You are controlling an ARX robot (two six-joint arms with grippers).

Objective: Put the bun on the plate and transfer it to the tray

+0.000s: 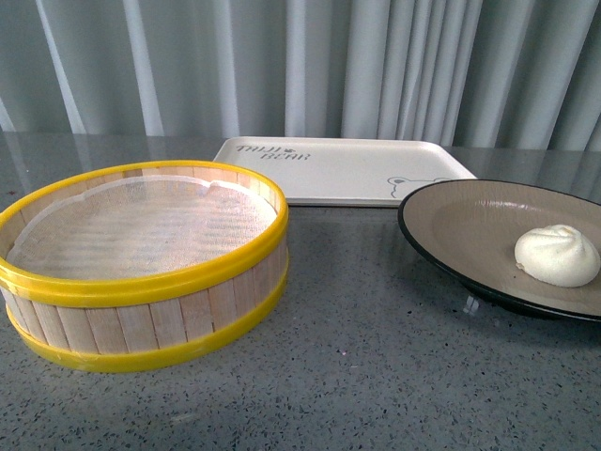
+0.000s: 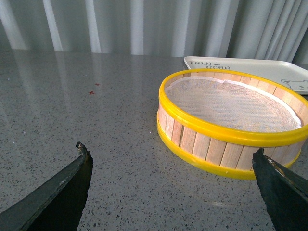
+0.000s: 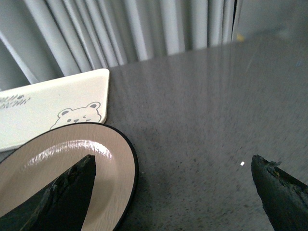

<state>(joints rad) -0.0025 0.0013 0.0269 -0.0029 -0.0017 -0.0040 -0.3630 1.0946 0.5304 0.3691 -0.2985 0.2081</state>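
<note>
The white pleated bun lies on the black-rimmed beige plate at the right of the front view. The cream tray with bear drawing lies behind, flat on the table. Neither arm shows in the front view. My left gripper is open and empty, low over the table, near the steamer basket. My right gripper is open and empty; one finger hangs over the plate, the other over bare table. The tray lies beyond the plate. The bun is out of both wrist views.
A round wooden steamer basket with yellow rims and a white cloth liner stands at the left, also in the left wrist view. Grey speckled tabletop all round. Pale curtains hang behind.
</note>
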